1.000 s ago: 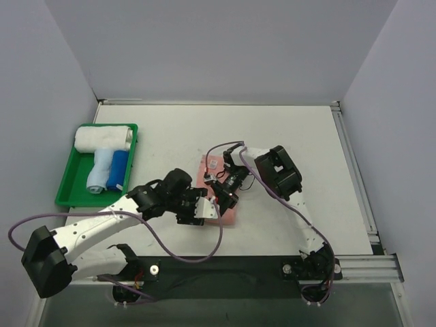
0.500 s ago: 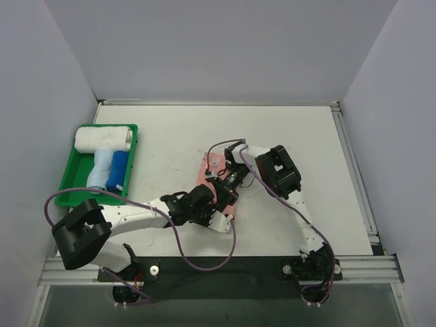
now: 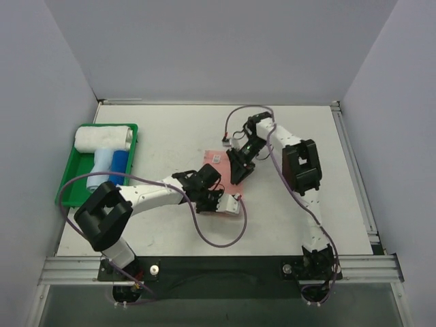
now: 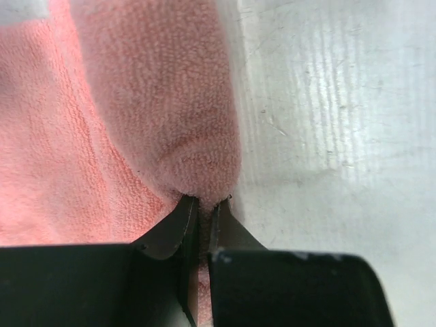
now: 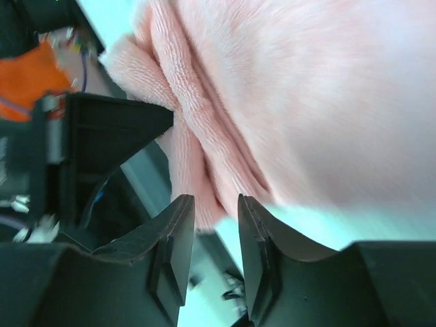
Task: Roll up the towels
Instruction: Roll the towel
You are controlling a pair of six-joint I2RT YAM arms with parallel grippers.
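Since half a second ago, the right arm has stretched away from its base towards the upper middle of the overhead view, and the right gripper [image 3: 239, 169] now sits higher in the frame, at the right edge of the salmon-pink terry cloth towel [image 3: 221, 155]. The left arm has swung its elbow inward, and the left gripper [image 3: 223, 204] has moved down towards the table, staying at the towel's lower end. The towel's upper part now lies further up and to the right on the white table [image 3: 170, 129], at the centre of the frame.

In the left wrist view, the left gripper's fingers [image 4: 170, 228] are almost together, pinching a thick fold of the towel at their tips. In the right wrist view, the right gripper's jaws stand apart with nothing between them; the towel lies beyond their tips.

At the left of the overhead frame, the green plastic tray [image 3: 66, 185] is unchanged, holding a white rolled towel [image 3: 102, 138], a light blue rolled towel [image 3: 102, 162] and a darker blue roll [image 3: 120, 161].
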